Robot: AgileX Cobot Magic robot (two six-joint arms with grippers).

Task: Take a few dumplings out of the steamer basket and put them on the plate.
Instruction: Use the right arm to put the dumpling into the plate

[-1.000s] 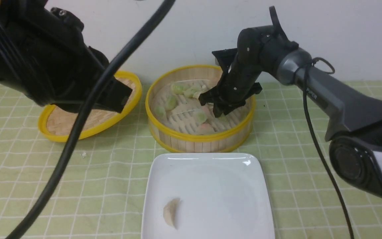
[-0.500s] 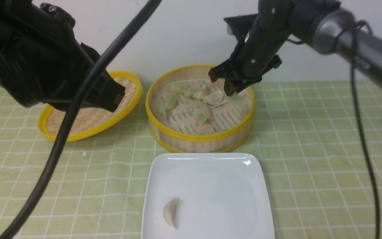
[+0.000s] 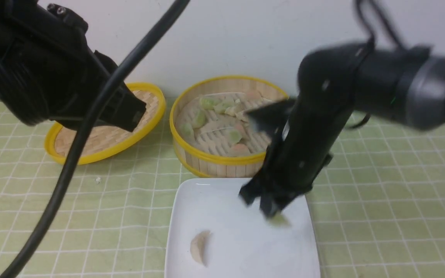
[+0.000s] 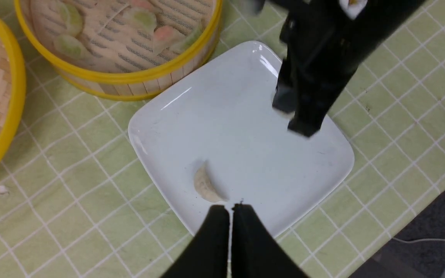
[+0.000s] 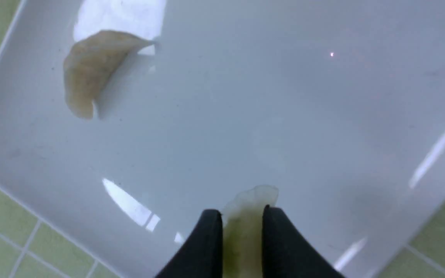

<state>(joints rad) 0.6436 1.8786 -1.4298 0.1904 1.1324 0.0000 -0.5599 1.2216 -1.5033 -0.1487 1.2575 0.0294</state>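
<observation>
Right tool [image 3: 259,206] is over the plate [image 3: 226,200] now, on the plate's right side, and it is clenched on a green-tinted dumpling [image 5: 253,195]. The right wrist view shows it best: both black fingers [image 5: 207,239] press the dumpling's sides, and its pale, crimped edge sticks out past the tips. From the front the arm is smeared with blur, but a greenish scrap [image 3: 278,220] shows just under the tool tips. I cannot tell whether it touches the white glaze or hangs just above it.

There is one beige dumpling [image 3: 200,247] on the plate, lying flat near the front left, well apart from the one in the grip.

The steamer basket [image 3: 214,158] stands on the worktop [image 3: 381,193] just behind the plate. It holds several more dumplings [image 3: 232,135] (green ones mostly, with a pinkish one towards the near wall). The shallow woven lid [image 3: 102,150] lies to the basket's left, tilted, with its far rim raised.

The left arm fills the upper left of the front view, with a black cable [image 3: 91,127] looping across it. Its wrist camera shows the left tool [image 4: 230,210] pinched together with nothing between the fingers. The plate and the right tool [image 4: 294,117] are in that view below it.
</observation>
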